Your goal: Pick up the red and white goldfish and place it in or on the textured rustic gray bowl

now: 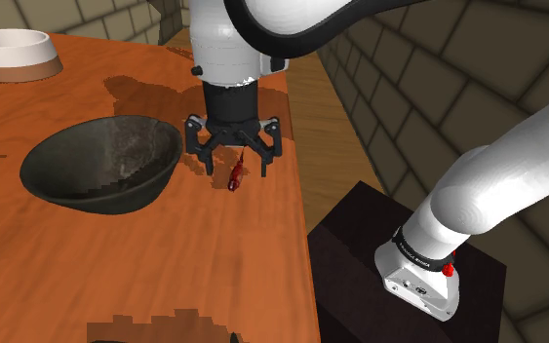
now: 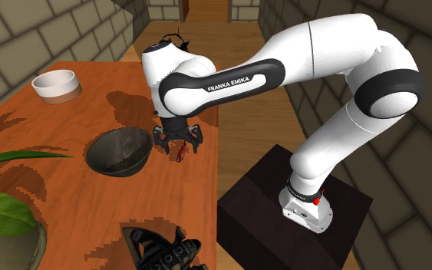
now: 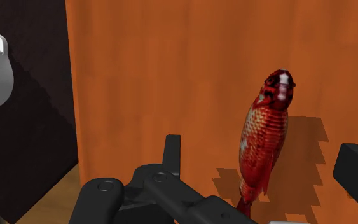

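We see an orange wooden worktop (image 1: 116,278) carrying a dark grey bowl (image 1: 101,166) near its edge and a white bowl with a tan base (image 1: 14,56) well apart. A red-and-white goldfish (image 1: 235,179) is just beside the dark bowl; we cannot tell whether it touches the wood.

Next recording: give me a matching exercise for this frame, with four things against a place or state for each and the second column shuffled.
Things:
1 goldfish
2 dark grey bowl
3 white bowl
4 pincer

Places or states:
A open
B far corner of the table, shoulder view's upper left
C between the fingers, not clasped
D next to the pincer, on the shoulder view's left

Pairs: 1-C, 2-D, 3-B, 4-A
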Controlling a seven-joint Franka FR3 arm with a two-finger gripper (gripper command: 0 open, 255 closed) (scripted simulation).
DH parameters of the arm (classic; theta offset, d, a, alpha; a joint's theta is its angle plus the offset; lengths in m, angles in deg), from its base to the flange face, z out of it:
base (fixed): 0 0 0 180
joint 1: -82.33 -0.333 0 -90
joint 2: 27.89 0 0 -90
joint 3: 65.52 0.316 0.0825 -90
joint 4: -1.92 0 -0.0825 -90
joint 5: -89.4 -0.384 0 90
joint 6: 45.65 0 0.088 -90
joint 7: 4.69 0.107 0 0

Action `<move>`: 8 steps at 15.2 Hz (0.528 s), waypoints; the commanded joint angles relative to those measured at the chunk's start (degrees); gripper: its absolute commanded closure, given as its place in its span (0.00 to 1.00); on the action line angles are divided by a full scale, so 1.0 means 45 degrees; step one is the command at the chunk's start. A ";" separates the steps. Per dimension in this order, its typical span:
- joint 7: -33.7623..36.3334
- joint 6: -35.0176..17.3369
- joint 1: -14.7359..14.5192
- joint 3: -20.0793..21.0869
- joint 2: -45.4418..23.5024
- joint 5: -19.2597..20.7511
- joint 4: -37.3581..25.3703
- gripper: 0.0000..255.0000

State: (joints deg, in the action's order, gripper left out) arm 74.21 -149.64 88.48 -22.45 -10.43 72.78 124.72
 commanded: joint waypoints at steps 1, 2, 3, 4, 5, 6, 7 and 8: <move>-0.0012 -0.0069 -0.0001 0.0006 -0.0002 -0.0005 0.0064 0.00; -0.0012 -0.0069 -0.0001 0.0006 -0.0002 -0.0005 0.0064 0.00; -0.0012 -0.0069 -0.0001 0.0006 -0.0002 -0.0005 0.0064 0.00; -0.0012 -0.0069 -0.0001 0.0006 -0.0002 -0.0005 0.0064 0.00; -0.0012 -0.0069 -0.0001 0.0006 -0.0002 -0.0005 0.0064 0.00; -0.0013 -0.0067 -0.0001 0.0005 -0.0001 -0.0005 0.0063 0.00; -0.0013 -0.0067 -0.0001 0.0005 -0.0001 -0.0005 0.0063 1.00; -0.0013 -0.0067 -0.0001 0.0005 -0.0001 -0.0005 0.0063 1.00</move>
State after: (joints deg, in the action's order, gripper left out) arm 74.16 -149.94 88.47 -22.42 -10.43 72.75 125.00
